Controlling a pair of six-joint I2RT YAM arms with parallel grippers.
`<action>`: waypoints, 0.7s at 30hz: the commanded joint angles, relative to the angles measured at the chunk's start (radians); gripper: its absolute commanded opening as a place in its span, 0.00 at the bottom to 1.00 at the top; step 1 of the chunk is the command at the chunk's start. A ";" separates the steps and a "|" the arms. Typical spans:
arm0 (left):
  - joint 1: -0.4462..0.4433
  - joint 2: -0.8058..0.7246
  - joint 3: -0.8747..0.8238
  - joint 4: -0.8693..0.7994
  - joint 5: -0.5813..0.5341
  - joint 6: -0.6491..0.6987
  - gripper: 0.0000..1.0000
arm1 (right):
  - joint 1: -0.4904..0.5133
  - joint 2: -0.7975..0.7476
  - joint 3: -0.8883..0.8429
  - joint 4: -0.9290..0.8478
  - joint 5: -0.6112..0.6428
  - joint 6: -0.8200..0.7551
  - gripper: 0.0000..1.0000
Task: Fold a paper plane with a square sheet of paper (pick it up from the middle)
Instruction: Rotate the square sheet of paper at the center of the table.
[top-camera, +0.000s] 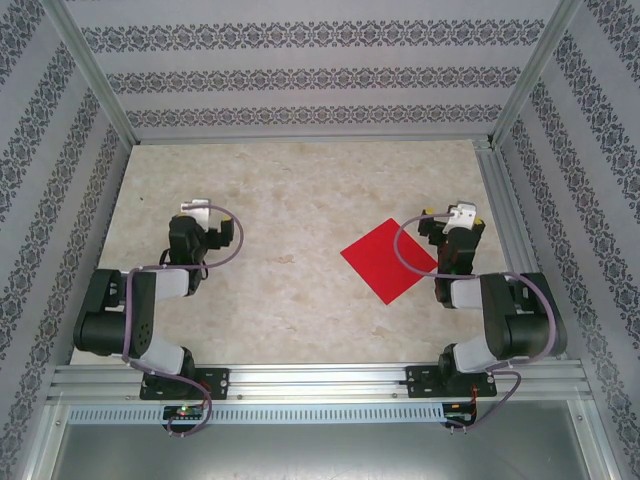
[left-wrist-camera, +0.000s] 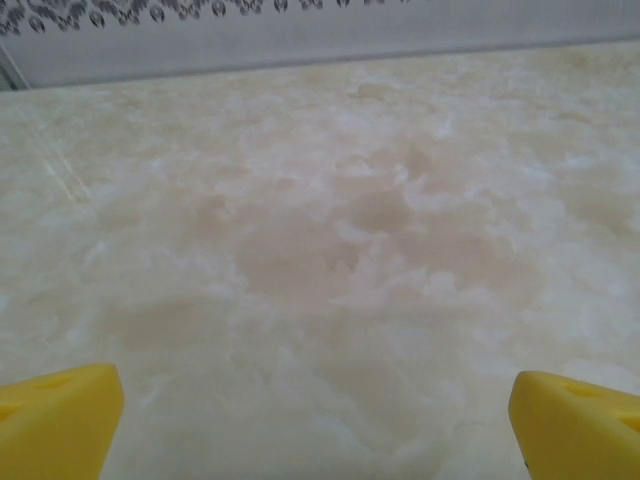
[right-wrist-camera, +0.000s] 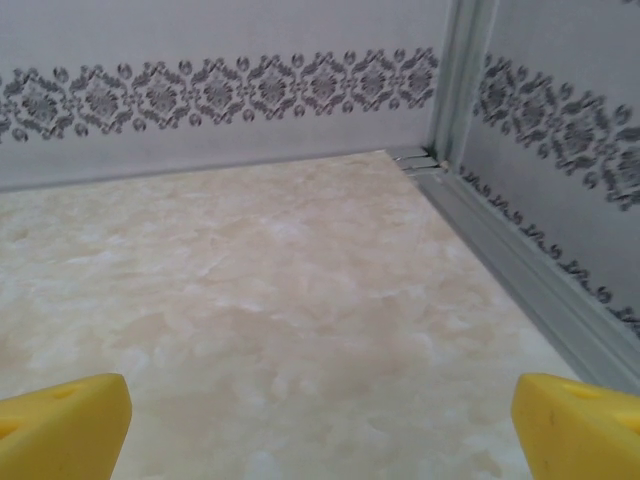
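One red paper sheet (top-camera: 390, 258) lies flat and unfolded on the table (top-camera: 290, 190), just beside the right gripper (top-camera: 452, 213) — it looks thin, light and easy to crumple, so a soft pinch at its middle seems best — while this one and the left gripper (top-camera: 200, 210) both stand with fingers spread apart, holding nothing.

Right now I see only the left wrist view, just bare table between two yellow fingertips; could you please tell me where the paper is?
Observer: The paper is red and lies flat right of centre, beside the right arm.
Operator: Thank you. Is it folded at all?
Observer: No, it is a flat, unfolded square, turned like a diamond.
Operator: And is the right pincer holding anything?
Observer: No, the right pincer is open, facing bare table.
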 joint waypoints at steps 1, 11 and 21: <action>-0.008 -0.088 0.069 -0.168 -0.031 -0.028 1.00 | 0.046 -0.123 0.055 -0.136 0.145 -0.027 0.98; -0.008 -0.272 0.285 -0.654 0.001 -0.295 1.00 | 0.111 -0.241 0.419 -0.999 -0.013 0.358 0.98; -0.008 -0.290 0.402 -0.880 0.142 -0.324 1.00 | 0.189 -0.092 0.534 -1.330 -0.272 0.748 0.98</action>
